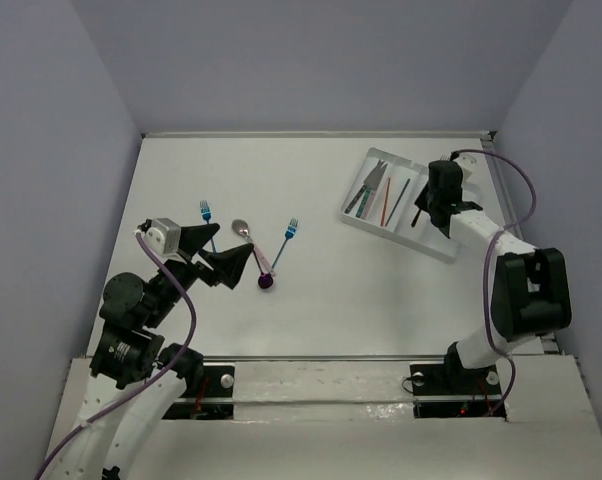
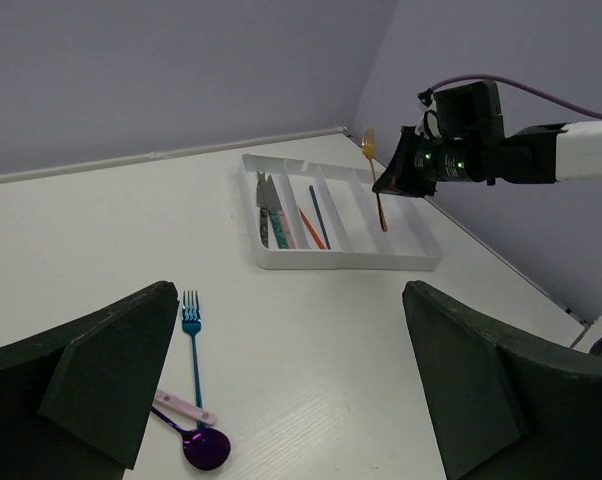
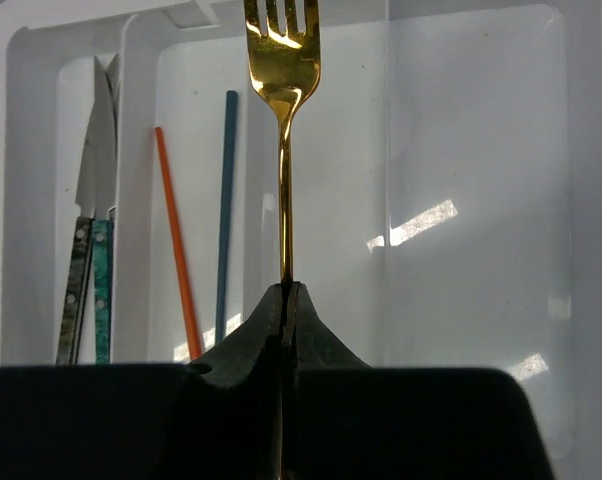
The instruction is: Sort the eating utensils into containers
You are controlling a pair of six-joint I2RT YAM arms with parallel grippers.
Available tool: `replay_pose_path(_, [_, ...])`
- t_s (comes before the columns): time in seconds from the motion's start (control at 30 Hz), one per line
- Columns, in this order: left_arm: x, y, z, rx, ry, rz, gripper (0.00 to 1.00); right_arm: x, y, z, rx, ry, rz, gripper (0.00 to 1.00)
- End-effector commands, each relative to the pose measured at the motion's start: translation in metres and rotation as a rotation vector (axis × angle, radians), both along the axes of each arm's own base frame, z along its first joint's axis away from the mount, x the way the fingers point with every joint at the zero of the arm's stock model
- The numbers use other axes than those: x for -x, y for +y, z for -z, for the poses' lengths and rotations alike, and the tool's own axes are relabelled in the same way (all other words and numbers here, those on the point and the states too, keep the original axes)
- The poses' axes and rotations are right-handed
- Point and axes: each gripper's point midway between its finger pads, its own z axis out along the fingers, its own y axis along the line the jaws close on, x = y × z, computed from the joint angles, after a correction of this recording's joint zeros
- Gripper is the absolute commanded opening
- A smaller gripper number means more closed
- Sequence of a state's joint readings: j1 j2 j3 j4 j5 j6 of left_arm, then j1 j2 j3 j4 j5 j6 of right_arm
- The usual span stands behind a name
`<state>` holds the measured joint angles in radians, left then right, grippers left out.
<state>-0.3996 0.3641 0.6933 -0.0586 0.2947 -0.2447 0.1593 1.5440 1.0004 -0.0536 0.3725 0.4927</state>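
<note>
Overhead view first: right hand is hovering over the tray at the far right of the bench. Left hand is sitting spread wide beside a blue fork, a second blue fork, a silver spoon and a purple spoon.

Left wrist view: gold fork is hanging over the tray's side away from the knives. Whether its lower end is touching the floor is impossible to tell.

Right wrist view: fingers are pressing together, pinching the fork's handle. Knives are lying in the leftmost compartment, an orange handle and a blue handle alongside, and the rightmost is looking bare.

Best play, seemingly: line the fork along a free compartment and lower it close before letting go, so it is not bouncing across a divider.
</note>
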Motion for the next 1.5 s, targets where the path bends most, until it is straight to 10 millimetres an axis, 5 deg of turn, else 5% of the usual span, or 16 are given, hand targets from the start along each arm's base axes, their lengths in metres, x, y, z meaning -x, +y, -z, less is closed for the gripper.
replay_pose_path(0.0, [0.003, 0.0, -0.011, 0.014, -0.041, 0.005, 0.99, -0.036, -0.011, -0.014, 0.013, -0.054, -0.006, 0.0])
replay_pose_path(0.23, [0.003, 0.001, -0.013, 0.014, -0.045, 0.0, 0.99, -0.043, -0.016, 0.018, 0.017, 0.021, 0.012, 0.0])
replay_pose_path(0.3, [0.002, 0.0, -0.012, 0.012, -0.041, 0.003, 0.99, -0.045, -0.02, 0.022, 0.019, 0.033, 0.023, 0.15])
replay_pose_path(0.33, [0.002, 0.0, -0.012, 0.012, -0.041, 0.003, 0.99, -0.046, -0.02, 0.021, 0.02, 0.037, 0.021, 0.15])
replay_pose_path(0.47, [0.001, 0.001, -0.012, 0.013, -0.04, -0.006, 0.99, -0.048, -0.013, 0.008, 0.014, 0.031, -0.025, 0.41])
replay_pose_path(0.67, [0.001, 0.002, -0.012, 0.014, -0.04, -0.008, 0.99, -0.042, 0.003, -0.022, -0.029, -0.033, -0.121, 0.45])
replay_pose_path(0.77, [-0.001, 0.004, -0.012, 0.014, -0.04, -0.021, 0.99, -0.034, 0.045, -0.036, -0.064, -0.068, -0.255, 0.44])
replay_pose_path(0.9, [-0.006, 0.011, -0.013, 0.019, -0.037, -0.065, 0.99, -0.016, 0.145, -0.041, -0.035, -0.066, -0.478, 0.45])
replay_pose_path(0.93, [-0.007, 0.013, -0.012, 0.02, -0.029, -0.077, 0.99, -0.001, 0.188, -0.04, -0.035, -0.063, -0.571, 0.45])
replay_pose_path(1.03, [-0.014, 0.026, -0.011, 0.038, -0.011, -0.158, 0.99, 0.023, 0.267, -0.042, -0.031, -0.082, -0.722, 0.45])
replay_pose_path(1.17, [-0.022, 0.042, -0.013, 0.067, 0.004, -0.253, 0.99, 0.053, 0.357, -0.046, -0.038, -0.106, -0.888, 0.44])
replay_pose_path(1.27, [-0.027, 0.068, -0.018, 0.121, 0.025, -0.394, 0.99, 0.059, 0.408, -0.038, -0.001, -0.106, -0.963, 0.44])
replay_pose_path(1.3, [-0.027, 0.073, -0.017, 0.129, 0.039, -0.424, 0.99, 0.065, 0.433, -0.055, -0.001, -0.149, -0.999, 0.44])
replay_pose_path(1.33, [-0.028, 0.082, -0.019, 0.143, 0.041, -0.471, 0.99, 0.066, 0.447, -0.033, 0.022, -0.12, -1.019, 0.44])
replay_pose_path(1.47, [-0.025, 0.097, -0.02, 0.172, 0.04, -0.546, 0.99, 0.07, 0.498, -0.017, 0.056, -0.124, -1.091, 0.44])
